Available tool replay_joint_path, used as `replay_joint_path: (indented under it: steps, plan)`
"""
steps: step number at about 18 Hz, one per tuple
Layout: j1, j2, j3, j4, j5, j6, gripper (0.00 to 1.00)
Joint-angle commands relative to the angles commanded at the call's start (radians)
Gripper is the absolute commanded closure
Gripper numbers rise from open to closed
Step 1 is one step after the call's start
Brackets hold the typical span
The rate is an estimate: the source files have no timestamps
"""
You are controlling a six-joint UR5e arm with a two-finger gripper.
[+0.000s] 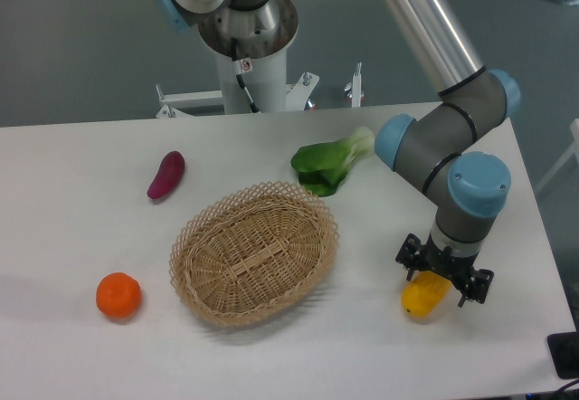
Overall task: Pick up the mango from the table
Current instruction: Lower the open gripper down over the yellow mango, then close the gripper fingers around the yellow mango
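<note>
The mango (423, 296) is a glossy yellow-orange oblong fruit lying on the white table (81, 237) at the front right. My gripper (443, 280) points straight down over it, with its black fingers on either side of the fruit's upper end. The jaws are open over the mango and do not press on it. The mango seems to rest on the table.
A woven basket (254, 252) stands mid-table, left of the gripper. A green leafy vegetable (330, 166) lies behind it, a purple vegetable (166, 175) at the back left, a round orange fruit (118, 296) at the front left. The table's right edge is close to the gripper.
</note>
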Motion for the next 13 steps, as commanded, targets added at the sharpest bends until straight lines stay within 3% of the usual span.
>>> replay_joint_path:
  steps: [7, 10, 13]
  plan:
    - [-0.009, -0.014, -0.021, 0.000, 0.012, 0.003, 0.00]
    - [-0.009, -0.012, -0.023, -0.002, 0.011, 0.003, 0.20]
    - [-0.009, -0.011, -0.025, -0.002, 0.012, 0.002, 0.31]
